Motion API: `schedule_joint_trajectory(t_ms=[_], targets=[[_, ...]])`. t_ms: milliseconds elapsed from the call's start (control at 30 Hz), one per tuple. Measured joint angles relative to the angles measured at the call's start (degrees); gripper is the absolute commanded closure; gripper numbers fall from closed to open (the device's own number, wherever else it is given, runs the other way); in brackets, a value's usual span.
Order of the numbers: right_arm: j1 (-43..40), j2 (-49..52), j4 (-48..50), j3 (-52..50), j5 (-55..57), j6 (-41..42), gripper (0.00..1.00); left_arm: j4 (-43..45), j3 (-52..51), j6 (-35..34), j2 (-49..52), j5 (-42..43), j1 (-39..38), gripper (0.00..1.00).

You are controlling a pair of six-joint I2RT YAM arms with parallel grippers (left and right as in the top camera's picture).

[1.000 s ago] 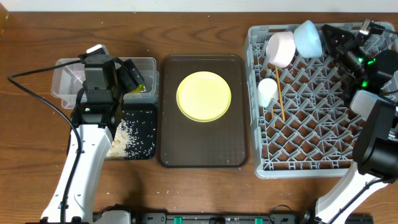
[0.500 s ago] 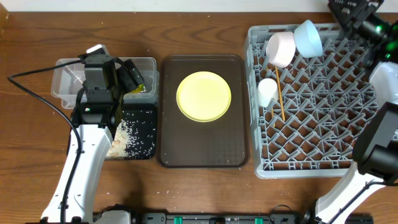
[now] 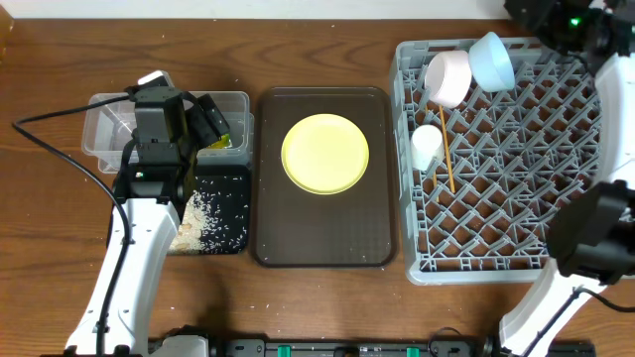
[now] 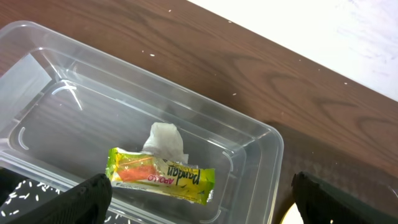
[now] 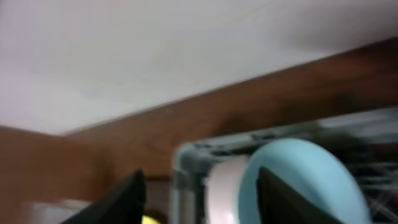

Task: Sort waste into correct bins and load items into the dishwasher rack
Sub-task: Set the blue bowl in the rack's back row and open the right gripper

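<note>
Surface: brown wooden table (image 3: 317,50), white wall (image 4: 348,25) beyond.
Left arm: runs up the table's left side. The left gripper (image 4: 199,205) is above the clear tub (image 4: 62,74), fingers wide apart, empty.
Right arm: raised at the far right corner. The right gripper (image 3: 541,15) is beyond the dishwasher rack (image 3: 496,218), fingers apart, empty.
Snack wrapper (image 4: 163,176): flat in the tub, long axis roughly level across the left wrist view, touching the tissue (image 4: 166,138).
Chopsticks (image 3: 446,159): in the rack, lying near-to-far, beside the white cup (image 3: 427,147).

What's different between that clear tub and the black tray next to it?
The clear tub is see-through with taller walls; the black tray is opaque, glossy and shallow. The clear tub holds a crumpled tissue and a green-yellow wrapper; the black tray holds loose rice. Both are rectangular, of similar footprint, side by side.
</note>
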Motion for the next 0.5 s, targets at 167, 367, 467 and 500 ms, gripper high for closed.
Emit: schedule_joint_trajectory(t_ms=[167, 367, 467, 500], targets=[[5.2, 0.0, -8.2, 0.7, 12.4, -14.3, 0.36, 0.0, 0.0, 0.0, 0.0, 0.0, 0.0, 0.05], [6.8, 0.0, -10.7, 0.5, 19.3, -22.2, 0.39, 0.0, 0.0, 0.0, 0.0, 0.0, 0.0, 0.05], [6.3, 0.0, -10.8, 0.5, 20.7, -23.5, 0.39, 0.0, 0.0, 0.0, 0.0, 0.0, 0.0, 0.05], [6.1, 0.1, -10.8, 0.5, 20.9, -23.8, 0.4, 0.0, 0.0, 0.0, 0.0, 0.0, 0.0, 0.05]])
